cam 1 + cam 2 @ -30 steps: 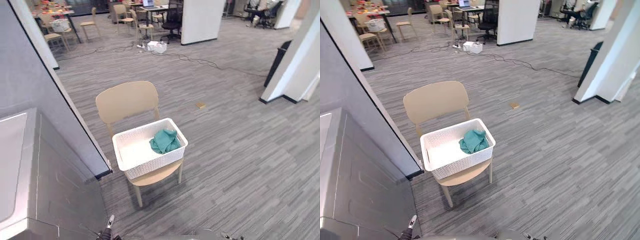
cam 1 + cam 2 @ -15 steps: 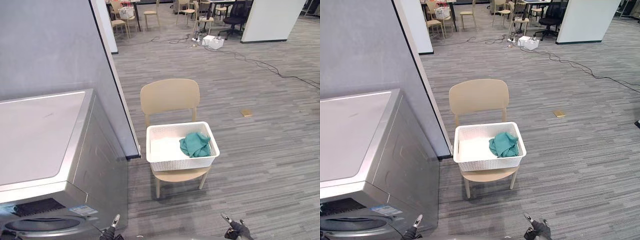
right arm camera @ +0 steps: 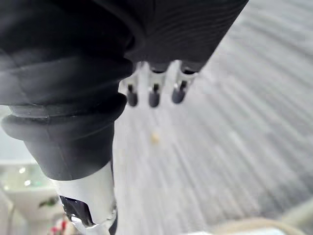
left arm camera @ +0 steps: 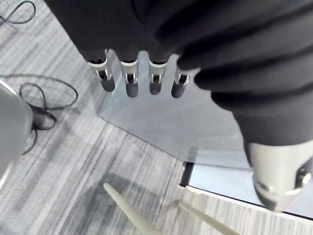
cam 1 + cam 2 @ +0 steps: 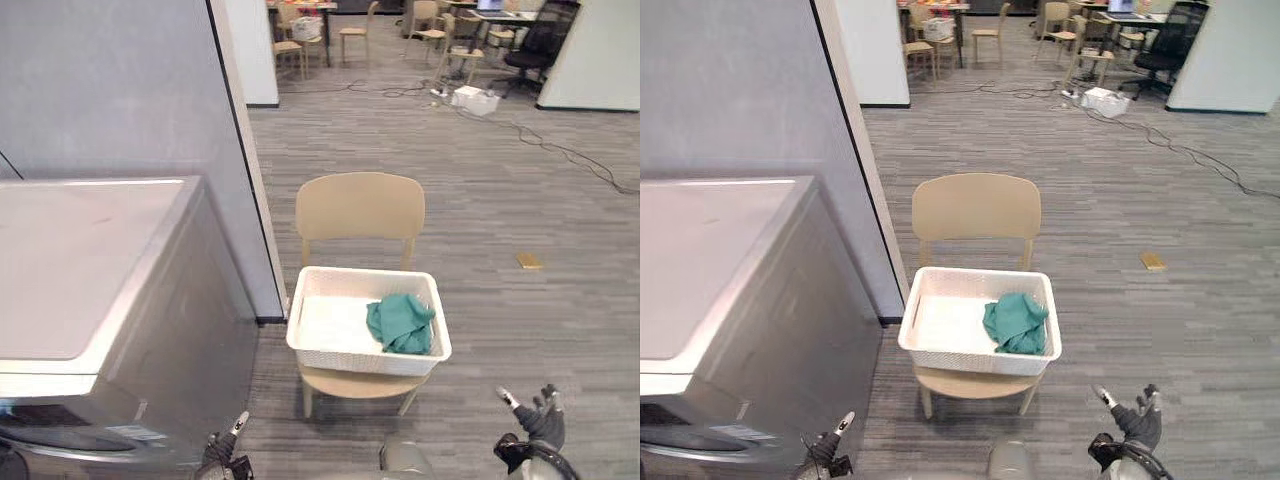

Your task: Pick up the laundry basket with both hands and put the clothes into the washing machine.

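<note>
Approach stage, nothing grasped yet. At centre: white laundry basket [image 5: 362, 358] resting on seat of tan chair [image 5: 360, 205], chair back at 12 o'clock of basket. Inside, toward the 4 o'clock corner: teal clothes [image 5: 400, 322], bunched in one heap. At 9 o'clock of basket, w/ a strip of carpet between: washing machine [image 5: 110, 290], silver, top face and one side panel visible. Front barely in view at 7 o'clock edge, door state not readable. Grey partition [image 5: 130, 90] rising behind washer, from 10 to 12 o'clock. Left hand [image 4: 131, 81]: released, fingers straight in a row, holding nothing, over carpet; seen low at 7 o'clock in eye views. Right hand [image 5: 538, 425]: likewise relaxed, fingers extended, empty, low at 5 o'clock, well apart from basket. Small tan object [image 5: 529, 260] on carpet at 2 o'clock of basket; more chairs and desks far off at 12 o'clock. Progress, judged from layout: zero steps complete. Left to do: close in on chair, bring both hands to opposite sides of basket (9 and 3 o'clock), lift clear of seat, carry toward washer, get clothes into drum. Basket approx. square-on to robot, so both sides probably reachable once nearer.
</note>
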You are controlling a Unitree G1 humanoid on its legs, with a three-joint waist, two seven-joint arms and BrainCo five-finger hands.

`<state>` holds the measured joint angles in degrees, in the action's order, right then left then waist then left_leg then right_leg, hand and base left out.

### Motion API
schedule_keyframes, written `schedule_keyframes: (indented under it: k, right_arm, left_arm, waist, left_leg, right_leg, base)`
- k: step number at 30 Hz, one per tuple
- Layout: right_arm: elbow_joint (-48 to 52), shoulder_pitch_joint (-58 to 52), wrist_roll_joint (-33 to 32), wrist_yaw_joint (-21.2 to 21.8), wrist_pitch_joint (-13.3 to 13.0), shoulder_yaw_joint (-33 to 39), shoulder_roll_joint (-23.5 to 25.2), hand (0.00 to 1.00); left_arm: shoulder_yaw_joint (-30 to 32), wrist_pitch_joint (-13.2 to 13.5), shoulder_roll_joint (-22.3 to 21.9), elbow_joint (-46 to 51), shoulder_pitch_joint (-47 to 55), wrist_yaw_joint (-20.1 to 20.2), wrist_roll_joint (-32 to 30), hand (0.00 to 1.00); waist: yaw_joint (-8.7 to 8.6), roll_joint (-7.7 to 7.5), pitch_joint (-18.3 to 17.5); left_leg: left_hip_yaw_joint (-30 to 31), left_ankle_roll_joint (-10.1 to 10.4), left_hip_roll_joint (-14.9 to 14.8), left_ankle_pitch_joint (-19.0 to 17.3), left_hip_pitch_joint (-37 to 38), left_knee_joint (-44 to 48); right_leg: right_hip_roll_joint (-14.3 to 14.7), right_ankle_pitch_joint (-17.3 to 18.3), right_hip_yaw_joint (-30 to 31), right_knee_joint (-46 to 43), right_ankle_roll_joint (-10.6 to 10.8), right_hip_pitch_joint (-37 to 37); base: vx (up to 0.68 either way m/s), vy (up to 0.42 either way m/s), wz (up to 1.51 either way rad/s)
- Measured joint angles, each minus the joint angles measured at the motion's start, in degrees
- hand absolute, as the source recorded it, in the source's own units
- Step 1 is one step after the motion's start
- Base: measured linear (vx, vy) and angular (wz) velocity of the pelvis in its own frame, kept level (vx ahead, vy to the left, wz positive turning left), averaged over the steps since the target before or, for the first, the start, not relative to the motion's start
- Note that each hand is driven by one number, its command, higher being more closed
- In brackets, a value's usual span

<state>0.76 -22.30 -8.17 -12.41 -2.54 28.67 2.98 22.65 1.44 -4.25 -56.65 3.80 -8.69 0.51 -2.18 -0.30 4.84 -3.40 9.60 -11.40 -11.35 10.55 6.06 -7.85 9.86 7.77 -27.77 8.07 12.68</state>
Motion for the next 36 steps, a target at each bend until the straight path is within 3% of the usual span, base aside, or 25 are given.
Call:
schedule_keyframes:
  k: [2, 4, 9, 14, 20, 22, 29, 36]
  right_arm:
    - [6.31, 0.52, 0.07, -0.08, -0.45, 1.76, -0.31, 0.00]
    - [12.68, 1.05, 1.31, 0.27, -1.58, 2.40, -0.39, 0.00]
    - [17.64, 6.01, 2.94, 1.59, -3.14, 0.48, -3.28, 0.00]
    - [18.30, 12.02, 5.13, 7.19, -3.93, -12.37, -11.60, 0.00]
    - [3.77, 25.84, 8.65, 11.61, -4.77, -23.24, -21.86, 0.00]
    - [-3.39, 28.82, 11.20, 12.42, -4.63, -26.28, -25.84, 0.00]
    - [-17.69, 29.94, 17.39, 14.00, -3.48, -31.80, -30.07, 0.00]
    - [-28.94, 36.97, 22.02, 13.72, -3.37, -34.23, -34.76, 0.00]
  left_arm:
    - [-0.49, -0.12, -0.29, -0.21, -0.39, 0.94, -2.02, 0.00]
    - [0.57, 0.00, -0.89, -0.18, 0.23, 0.95, -3.45, 0.00]
    - [2.68, 0.05, -1.08, 0.19, 0.65, 0.98, -3.53, 0.00]
    - [-1.31, 0.39, -0.81, 1.08, 0.55, 1.10, -4.00, 0.00]
    - [-9.68, 1.49, 1.30, 1.55, -0.95, 1.41, -3.93, 0.00]
    - [-11.99, 1.67, 2.70, 1.04, -2.87, 2.30, -3.80, 0.00]
    - [-16.19, 1.72, 4.29, 0.27, -4.87, 2.26, -3.46, 0.00]
    - [-18.77, 1.89, 4.95, 0.56, -7.17, 1.83, -3.26, 0.00]
  waist:
    - [-0.76, 0.50, -0.01]
    - [-0.18, 0.56, -0.03]
    - [-0.26, 0.88, -0.21]
    - [-0.07, 1.16, -0.03]
    - [0.07, 2.21, 3.24]
    - [0.14, 2.19, 6.27]
    - [-0.02, 3.05, 10.43]
    - [-0.09, 3.54, 14.93]
  left_leg:
    - [-0.22, 0.53, -0.16, 4.27, 0.32, -1.03]
    - [-0.51, 1.64, -1.95, 9.20, 0.81, -2.09]
    - [0.47, 2.21, -4.39, 9.69, -1.41, -1.68]
    - [1.69, 2.60, -3.46, 9.87, -7.58, -2.10]
    - [1.73, 2.66, -3.16, 9.77, -14.34, -4.10]
    - [1.61, 2.61, -2.11, 9.80, -16.54, -4.07]
    - [0.32, 2.41, 0.04, 9.77, -18.64, -3.29]
    - [0.23, 2.49, 0.67, 9.91, -20.26, -2.90]
  right_leg:
    - [0.27, 1.77, -2.46, -1.20, -1.16, -0.70]
    - [1.60, 2.64, -4.60, -1.31, -2.44, -1.69]
    - [2.13, 2.93, -9.30, -0.20, -2.92, -2.90]
    - [-0.40, 2.86, -13.58, 0.01, -2.91, -0.42]
    - [-1.15, -0.08, -14.87, 1.08, -2.41, 5.97]
    - [-1.45, -2.51, -13.93, 3.21, -1.93, 7.74]
    - [-2.46, -6.32, -10.95, 6.93, -1.26, 9.64]
    - [-2.54, -7.19, -9.45, 7.76, -0.89, 11.71]
  base:
    - [0.26, -0.268, 0.40]
    - [0.18, -0.246, 0.17]
    - [0.05, -0.083, 0.40]
    - [-0.06, 0.018, 0.57]
    - [-0.12, 0.036, 0.20]
    - [-0.12, 0.087, -0.10]
    - [0.01, 0.079, -0.17]
    - [0.02, 0.017, -0.10]
